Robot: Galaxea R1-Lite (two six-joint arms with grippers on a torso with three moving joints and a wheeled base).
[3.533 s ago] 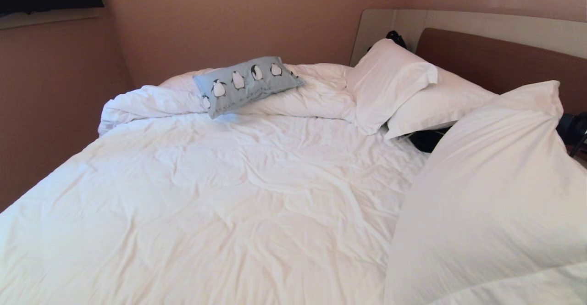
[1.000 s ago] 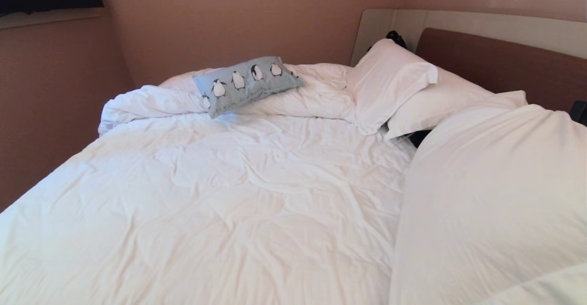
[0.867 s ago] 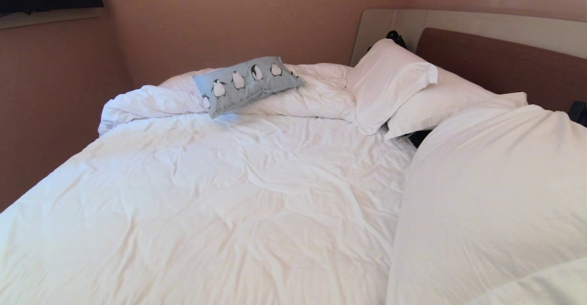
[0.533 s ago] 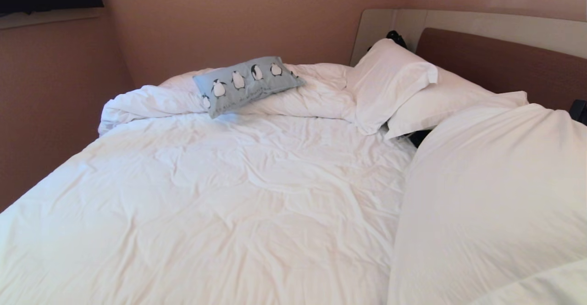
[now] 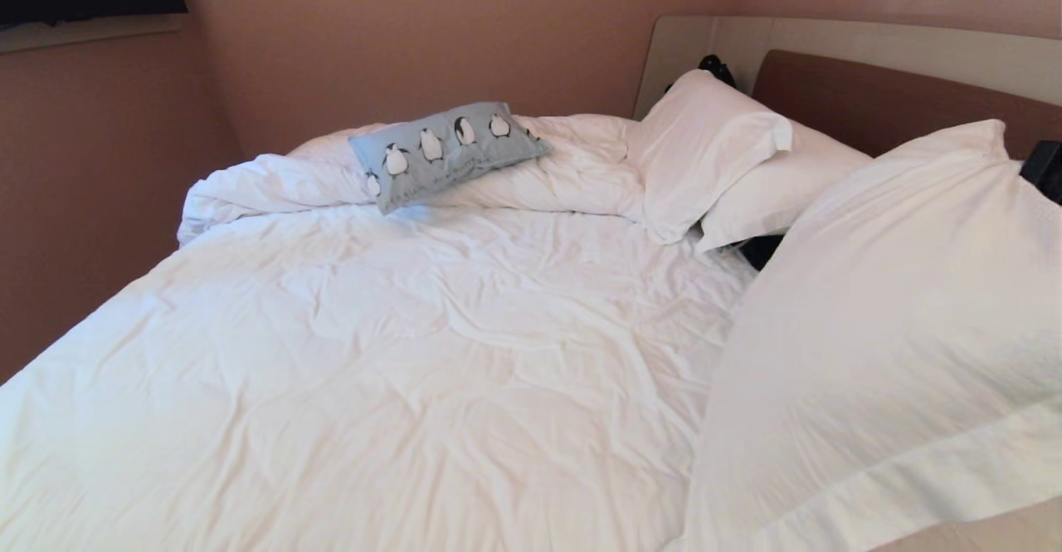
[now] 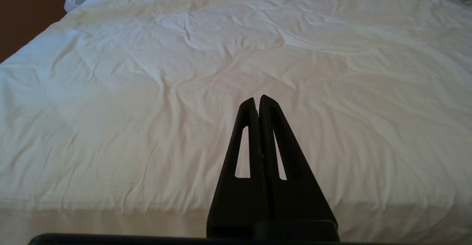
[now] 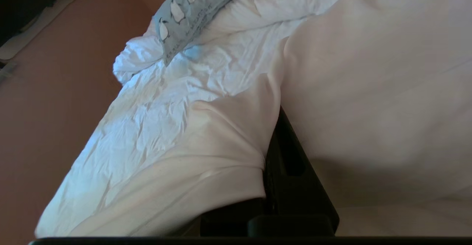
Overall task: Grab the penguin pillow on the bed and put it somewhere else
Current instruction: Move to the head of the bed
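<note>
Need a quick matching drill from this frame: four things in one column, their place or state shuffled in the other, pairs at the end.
Things:
1. penguin pillow
2. large white pillow
3. left tool
4. headboard

Place or state:
A. shut, empty, above the flat duvet
B. brown, behind the stacked white pillows
C. lying on the bunched duvet at the far side of the bed
D. pinched in the shut right tool

Pairs: 1-C, 2-D, 3-A, 4-B

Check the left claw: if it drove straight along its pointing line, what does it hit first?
Likely the rumpled white duvet on the bed. The left claw, shut, points low across it; nothing else stands in that line. Depth is unclear.
</note>
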